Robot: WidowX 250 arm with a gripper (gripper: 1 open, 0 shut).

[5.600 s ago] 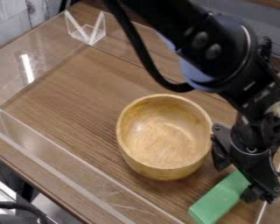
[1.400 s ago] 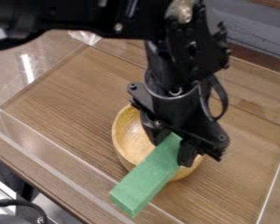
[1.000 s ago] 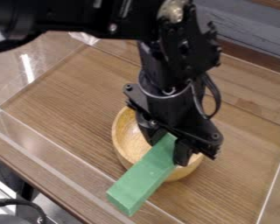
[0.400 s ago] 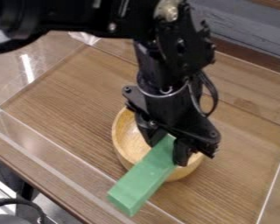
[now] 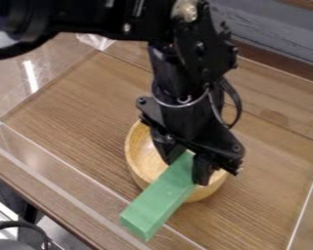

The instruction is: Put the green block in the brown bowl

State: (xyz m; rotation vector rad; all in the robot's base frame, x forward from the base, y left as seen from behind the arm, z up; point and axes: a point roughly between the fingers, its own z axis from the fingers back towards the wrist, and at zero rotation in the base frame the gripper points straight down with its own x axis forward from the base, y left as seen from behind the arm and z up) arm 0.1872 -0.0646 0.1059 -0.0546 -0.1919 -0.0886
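Note:
The brown bowl [image 5: 138,148] sits on the wooden table, a little right of centre, and the arm covers most of it. My gripper [image 5: 195,166] hangs over the bowl's front half, shut on the upper end of the green block [image 5: 156,202]. The block is a long flat bar. It slants down and to the left from the gripper, crosses the bowl's front rim, and its lower end hangs out over the table in front of the bowl. The bowl's inside is largely hidden behind the gripper and the block.
The wooden table [image 5: 67,98] stretches to the left and back. A clear plastic wall [image 5: 35,156] runs along its front left edge. The dark arm [image 5: 186,59] rises from the bowl toward the upper left. The table's front left edge lies near the bowl.
Over the last second the gripper and the green block have shifted slightly left. Five seconds ago the block lay on the table right of the bowl.

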